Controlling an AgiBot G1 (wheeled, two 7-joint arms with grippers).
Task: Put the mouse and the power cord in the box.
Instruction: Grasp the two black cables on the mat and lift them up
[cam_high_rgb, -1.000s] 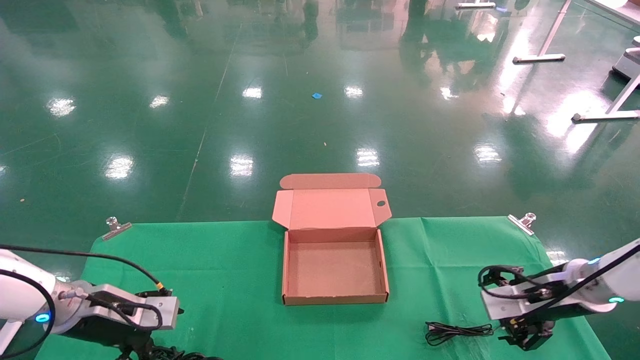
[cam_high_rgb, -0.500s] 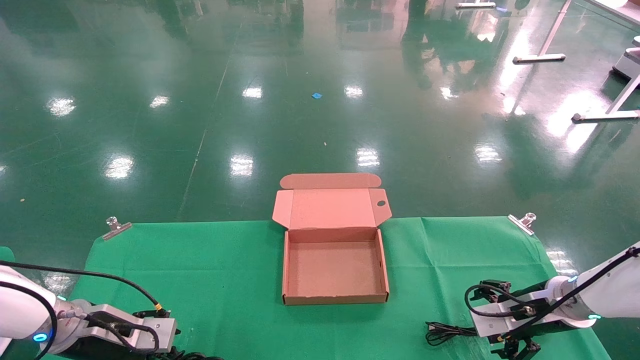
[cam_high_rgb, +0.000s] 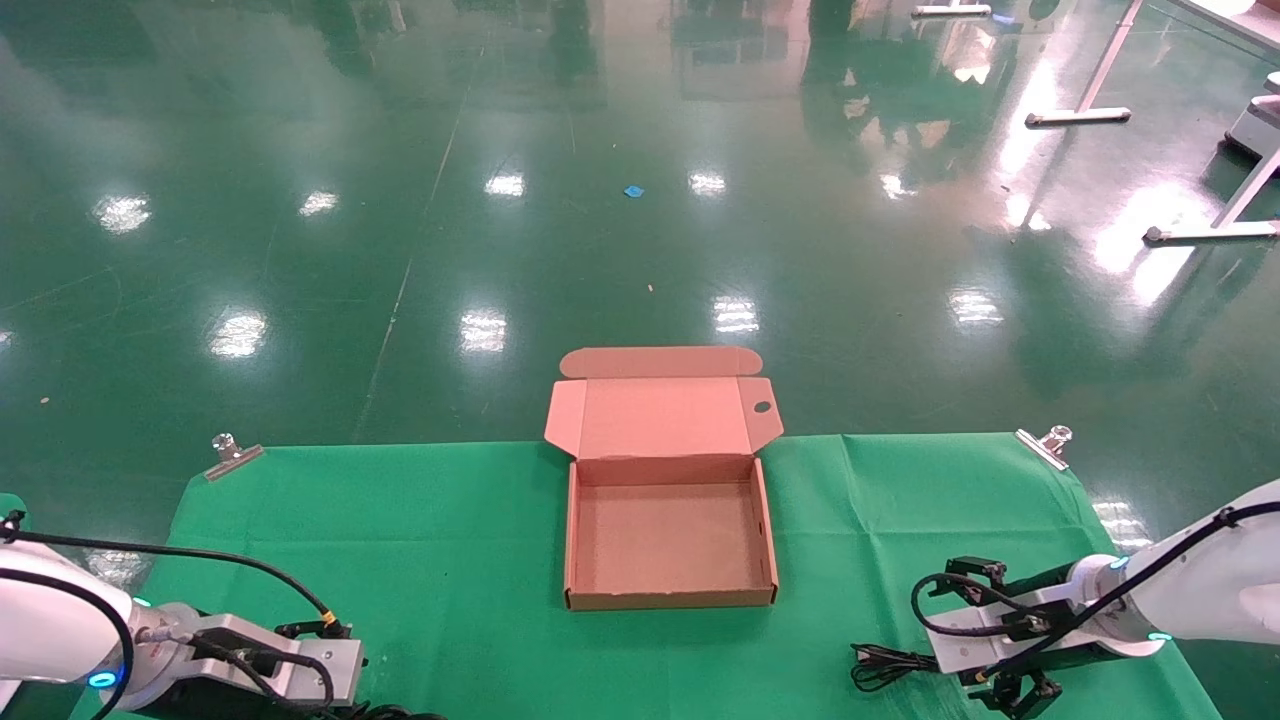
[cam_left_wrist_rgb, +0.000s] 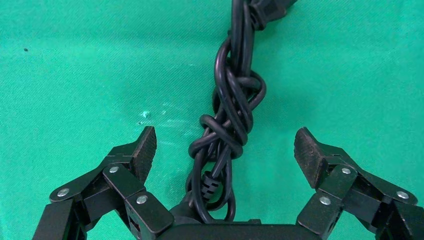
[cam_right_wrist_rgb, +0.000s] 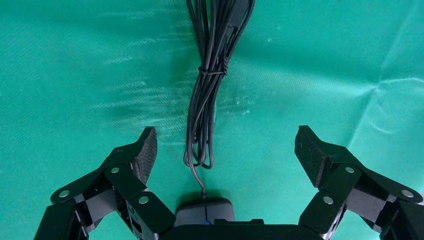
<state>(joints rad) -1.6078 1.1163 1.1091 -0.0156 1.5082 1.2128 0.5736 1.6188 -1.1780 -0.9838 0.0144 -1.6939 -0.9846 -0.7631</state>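
The box (cam_high_rgb: 668, 540) lies open at the middle of the green cloth, its lid (cam_high_rgb: 662, 415) folded back and nothing inside. In the left wrist view my left gripper (cam_left_wrist_rgb: 225, 142) is open, its fingers either side of the knotted black power cord (cam_left_wrist_rgb: 230, 110) on the cloth. From the head view only a bit of that cord (cam_high_rgb: 390, 712) shows beside the left wrist (cam_high_rgb: 260, 665). My right gripper (cam_right_wrist_rgb: 225, 140) is open low over the mouse (cam_right_wrist_rgb: 205, 212), whose front edge shows at the palm. The mouse's thin tied cable (cam_right_wrist_rgb: 205, 100) runs out between the fingers and shows beside the right gripper (cam_high_rgb: 1010, 692).
Metal clips (cam_high_rgb: 232, 452) (cam_high_rgb: 1045, 443) hold the green cloth (cam_high_rgb: 450, 540) at the table's far corners. Beyond the table is glossy green floor, with white table legs (cam_high_rgb: 1080, 115) far off at the right.
Both arms have come down towards the cloth at the near edge. The right gripper has also shifted left, closer to the thin cable bundle.
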